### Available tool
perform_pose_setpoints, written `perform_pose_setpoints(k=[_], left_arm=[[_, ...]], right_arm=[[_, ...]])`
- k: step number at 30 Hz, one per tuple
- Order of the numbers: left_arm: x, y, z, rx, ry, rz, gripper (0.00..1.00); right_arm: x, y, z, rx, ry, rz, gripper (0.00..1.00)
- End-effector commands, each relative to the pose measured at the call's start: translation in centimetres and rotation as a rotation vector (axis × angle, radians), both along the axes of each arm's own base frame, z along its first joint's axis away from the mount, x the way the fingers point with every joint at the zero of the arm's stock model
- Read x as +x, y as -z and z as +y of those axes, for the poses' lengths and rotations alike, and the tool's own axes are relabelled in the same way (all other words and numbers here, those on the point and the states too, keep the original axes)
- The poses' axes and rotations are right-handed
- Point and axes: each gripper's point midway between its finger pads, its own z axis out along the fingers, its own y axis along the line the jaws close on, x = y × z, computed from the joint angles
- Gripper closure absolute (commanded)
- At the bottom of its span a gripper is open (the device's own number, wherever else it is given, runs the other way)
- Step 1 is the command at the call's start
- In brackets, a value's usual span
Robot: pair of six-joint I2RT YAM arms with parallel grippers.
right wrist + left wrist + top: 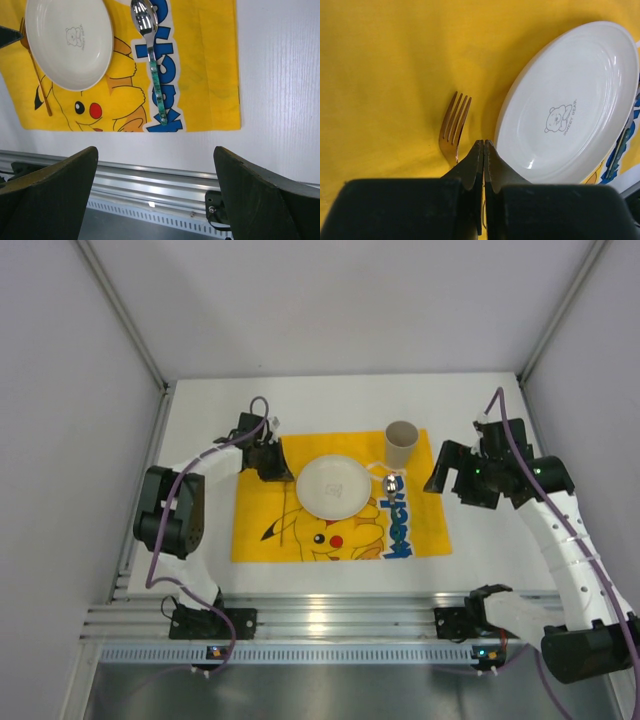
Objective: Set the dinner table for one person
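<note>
The white dinner table (200,430) carries a yellow Pikachu mat (260,525). A white plate (335,486) sits at the middle of the mat. A copper fork (454,122) lies on the mat left of the plate, and it also shows in the top view (283,518). A spoon (155,80) with a green handle lies right of the plate. A beige cup (401,445) stands upright at the mat's far right. My left gripper (484,143) is shut just above the fork's neck, beside the plate (570,100). My right gripper (155,150) is wide open and empty, above bare table right of the mat.
Aluminium rails (320,620) run along the near table edge by the arm bases. White walls enclose the table on the left, right and back. Bare white tabletop (280,75) lies right of the mat.
</note>
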Motion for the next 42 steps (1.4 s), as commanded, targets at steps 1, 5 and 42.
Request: perform_pose_setpoints(k=[1,5,42], left_arm=[[-0.1,0.0,0.7,0.047,0.023,-0.029,1.00],[-0.8,0.8,1.6,0.093,0.035,-0.007,1.00],[-10.0,-19.8,9.5,0.190,-0.305,-0.468,0.01]], right_arm=[[0.9,-0.8,-0.2,0.002,0.025,-0.027,0.00],[1.2,-0.7,0.0,0.010,0.028,-0.024,0.00],[-1.1,-8.4,-2.6,0.029,0.089,-0.591,0.00]])
